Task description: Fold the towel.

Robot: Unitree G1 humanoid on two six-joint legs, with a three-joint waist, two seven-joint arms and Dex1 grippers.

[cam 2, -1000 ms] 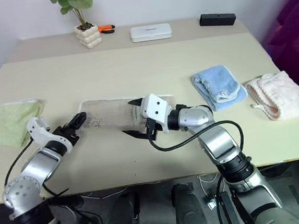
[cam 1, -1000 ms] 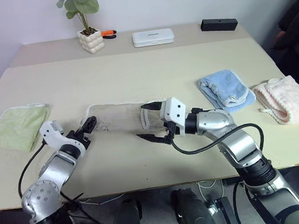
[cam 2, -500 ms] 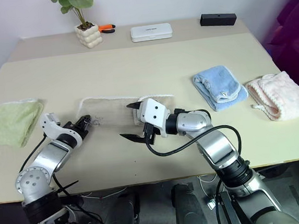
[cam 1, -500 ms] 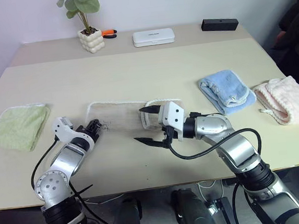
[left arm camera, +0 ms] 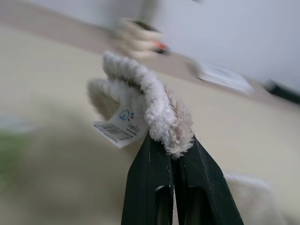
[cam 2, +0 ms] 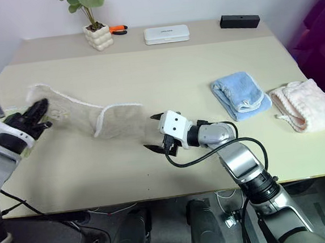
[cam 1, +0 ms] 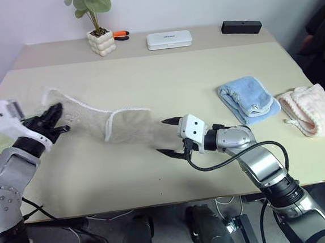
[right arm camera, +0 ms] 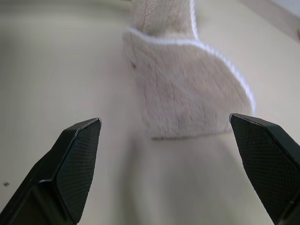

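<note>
The beige towel [cam 1: 130, 126] with white stitched edging runs from my left gripper down to the table in front of my right gripper. My left gripper [cam 1: 55, 115] is shut on the towel's left corner [left arm camera: 159, 110] and holds it above the table at the left. A small white label [left arm camera: 117, 131] hangs beside the pinched edge. The towel's right end [right arm camera: 187, 93] lies flat on the table. My right gripper [cam 1: 164, 136] stands open just short of that end, one finger to each side of it, touching nothing.
A folded light-blue towel [cam 1: 246, 101] and a pink towel [cam 1: 311, 108] lie at the right. At the table's back stand a potted plant [cam 1: 101, 41], an orange-handled tool [cam 1: 119, 34], a white box [cam 1: 169, 39] and a black box [cam 1: 240, 27].
My left gripper shut on the towel's left corner, then rose up and leftward, lifting that end and dragging the towel left. My right gripper sank a little and stayed open.
</note>
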